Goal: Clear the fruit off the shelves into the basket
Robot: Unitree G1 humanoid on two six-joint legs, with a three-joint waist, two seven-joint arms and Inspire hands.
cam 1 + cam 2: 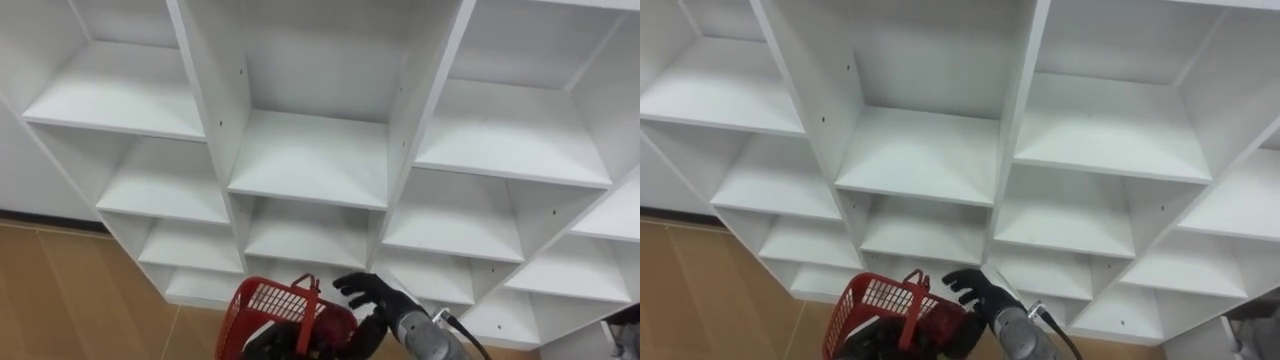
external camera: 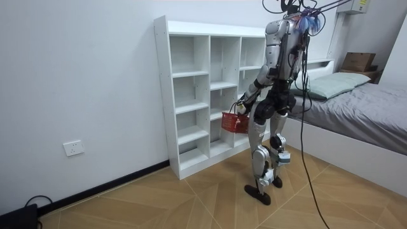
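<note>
We stand close before the white closet [image 1: 308,160]. Its open compartments carry nothing in front of us, but a dark red, round fruit is at our right hand, going into the basket. Whether any already lies in the basket we cannot tell. The red basket [image 1: 262,305] hangs low before our waist, a stiff, light plastic mesh with its handle [image 1: 312,305] upright. Our right hand [image 1: 372,292] sits just beside the handle's top, partly open. Fruit, we judge, will be smooth, rounded and ready to roll, fairly light yet easily bruised. We would wrap the hand round its widest part, squeeze gently, and lower it into the basket rather than drop it.
</note>
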